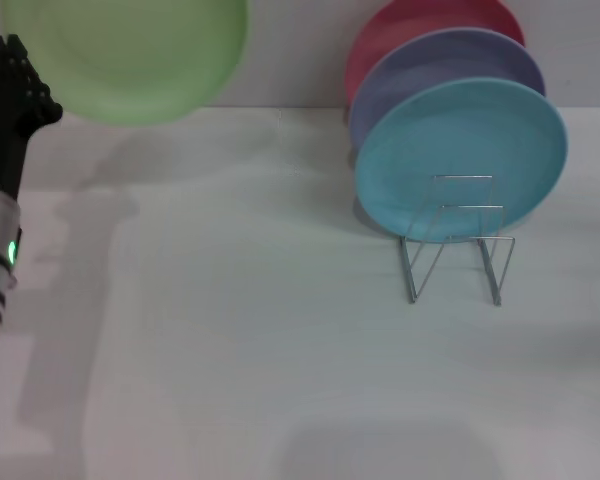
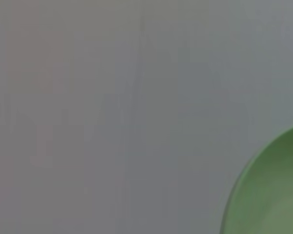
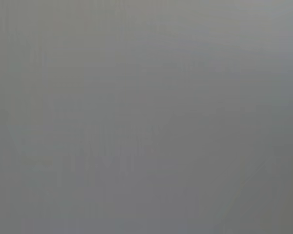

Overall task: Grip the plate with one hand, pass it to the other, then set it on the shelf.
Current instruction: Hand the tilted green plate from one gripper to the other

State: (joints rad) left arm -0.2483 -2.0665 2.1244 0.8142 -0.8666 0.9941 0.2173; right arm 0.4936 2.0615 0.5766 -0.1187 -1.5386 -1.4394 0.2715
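Note:
The light green plate is held up in the air at the far left, above the table's back edge, its face turned toward me. My left gripper, black on a silver arm with a green light, is at the plate's lower left rim and shut on it. Part of the plate's rim also shows in the left wrist view. The silver wire shelf stands at the right of the table. My right gripper is out of view; the right wrist view shows only a plain grey surface.
A light blue plate stands upright in the wire shelf, with a lavender plate and a pink plate upright behind it. The white table spreads between the left arm and the shelf.

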